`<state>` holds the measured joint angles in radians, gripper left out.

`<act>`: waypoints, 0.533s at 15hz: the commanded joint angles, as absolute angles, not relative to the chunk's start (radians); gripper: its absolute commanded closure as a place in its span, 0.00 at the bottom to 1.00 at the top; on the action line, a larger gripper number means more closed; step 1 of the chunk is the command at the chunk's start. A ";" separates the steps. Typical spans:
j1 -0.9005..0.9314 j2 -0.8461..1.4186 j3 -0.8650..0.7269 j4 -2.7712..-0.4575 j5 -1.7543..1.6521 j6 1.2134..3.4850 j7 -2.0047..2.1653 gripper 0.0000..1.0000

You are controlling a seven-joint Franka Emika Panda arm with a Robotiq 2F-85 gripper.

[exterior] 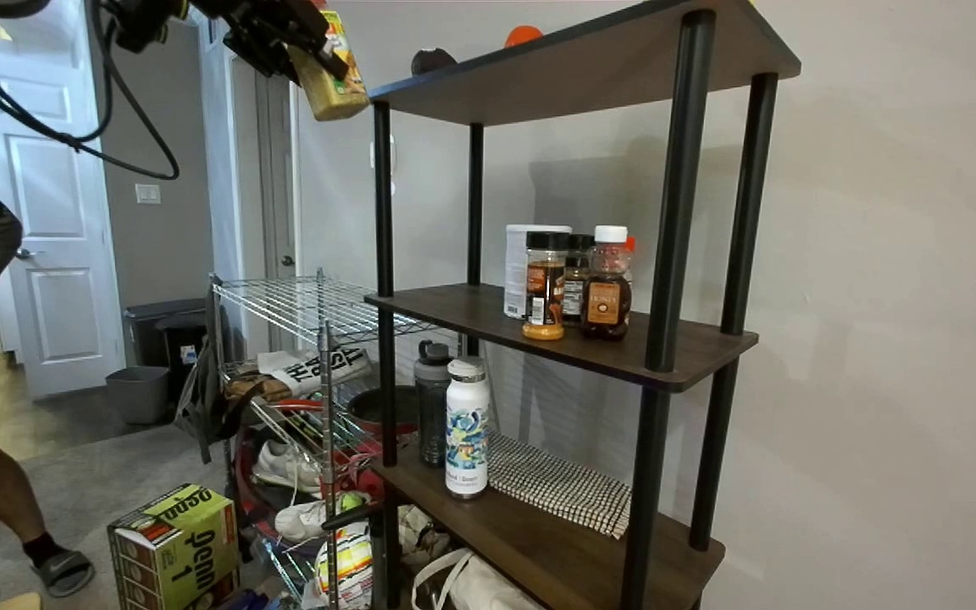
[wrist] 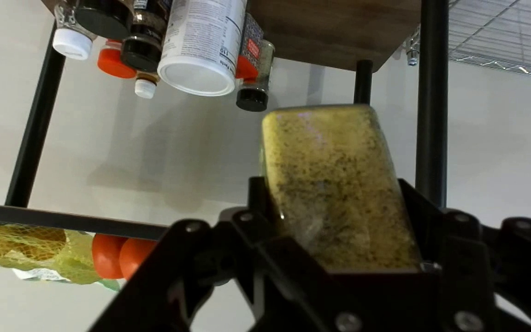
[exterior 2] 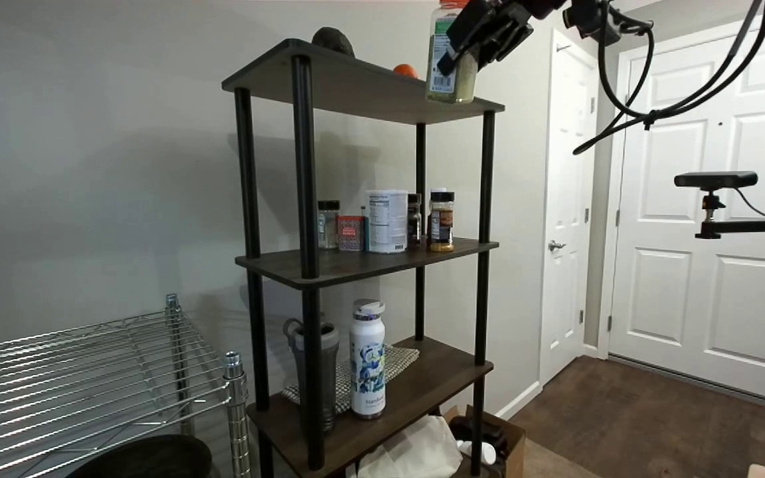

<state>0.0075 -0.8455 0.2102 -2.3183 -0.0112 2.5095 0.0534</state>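
1. The seasoning bottle point(exterior: 331, 95) hung in the air near the edge of the top shelf point(exterior: 581, 72), capped end up and slightly tilted; whether it touched that edge could not be told.
2. The gripper point(wrist: 332, 189) was clamped around it, its fingers point(wrist: 257, 196) against opposite flanks.
3. Judged from this, grasping and lifting were done; the bottle had not been set down, nor the grip released.
4. The wrist view looked onto the bottle's base and its yellowish, dark-flecked contents, but lacked the red cap point(exterior 2: 452, 4) and the label point(exterior 2: 441, 43), which both exterior views showed at least in part.
5. On the top shelf, the wrist view showed two red, tomato-like rounds point(wrist: 108, 256) and a yellow netted bag point(wrist: 26, 242); a dark round thing point(exterior 2: 333, 41) appeared there only in the exterior views.
6. On the middle shelf point(exterior 2: 283, 262), a reddish container point(exterior 2: 350, 234) stood beside a white canister point(exterior 2: 387, 221), as an exterior view and the wrist view showed; the honey bottle point(exterior: 606, 292) faced an exterior view.
7. Below, a white flask point(exterior: 467, 432) and a checked cloth point(exterior: 560, 483) showed in both exterior views, not from the wrist.
8. Farthest out, a person point(exterior: 1, 493) was partly visible in an exterior view.
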 commanded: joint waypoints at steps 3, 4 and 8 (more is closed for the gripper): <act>0.008 -0.759 0.205 -2.159 -0.025 2.389 0.086 0.58; 0.018 -0.739 0.200 -2.137 -0.018 2.377 0.081 0.58; 0.035 -0.686 0.216 -2.057 -0.011 2.318 0.100 0.58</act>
